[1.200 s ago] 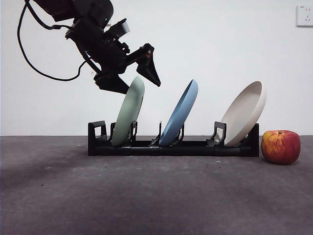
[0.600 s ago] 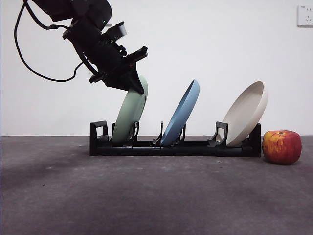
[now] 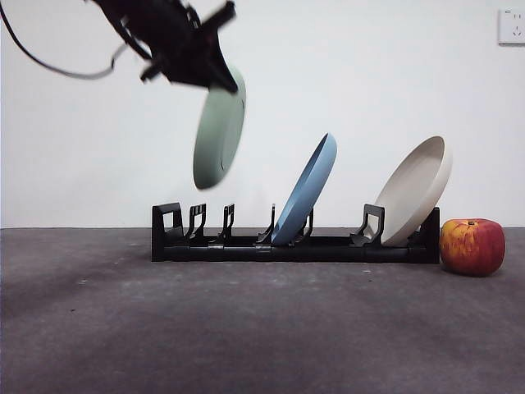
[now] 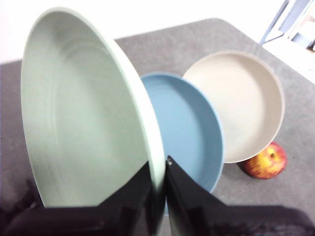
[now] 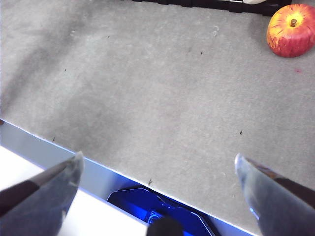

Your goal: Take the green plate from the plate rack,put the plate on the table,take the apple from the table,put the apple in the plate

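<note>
Left gripper [image 3: 215, 72], upper left of frame, is clamping the green plate's [image 3: 219, 131] rim, hanging it edge-on above the plate rack [image 3: 291, 246] to clear the slots.

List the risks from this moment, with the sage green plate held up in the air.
1. The left hand pinches only the rim of the pale sage green round plate, which hangs tilted clear of the black plastic plate rack; it might slip.
2. Swinging down, it could clip the leaning blue plate.

Plain white wall [image 3: 369, 82], one socket [image 3: 510, 26]
</note>
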